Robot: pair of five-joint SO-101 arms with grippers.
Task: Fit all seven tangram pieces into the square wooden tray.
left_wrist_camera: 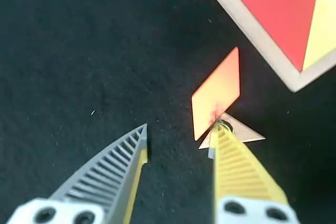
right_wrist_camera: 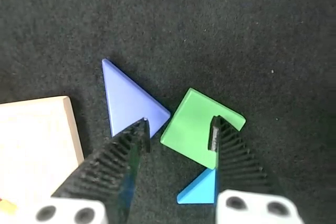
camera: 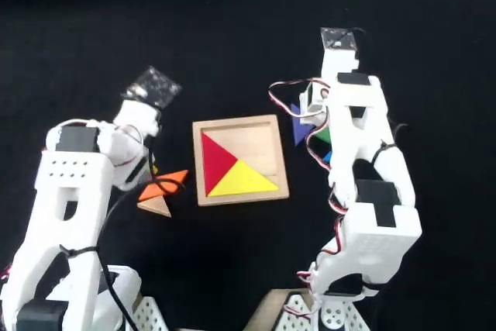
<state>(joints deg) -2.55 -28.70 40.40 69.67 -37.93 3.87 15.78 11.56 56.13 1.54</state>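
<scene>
The square wooden tray holds a red triangle and a yellow triangle. To its left lie an orange parallelogram and a small tan triangle. In the left wrist view my left gripper is open, and its yellow fingertip hovers in front of the edge of the orange parallelogram, over the tan triangle. To the right of the tray, my right gripper is open above a violet triangle and a green square. A small blue triangle lies beside the square.
Black cloth covers the table. The tray's corner shows close to the orange piece, and another corner lies near the violet triangle. The tray's upper right half is bare wood. Both arm bases stand at the front edge.
</scene>
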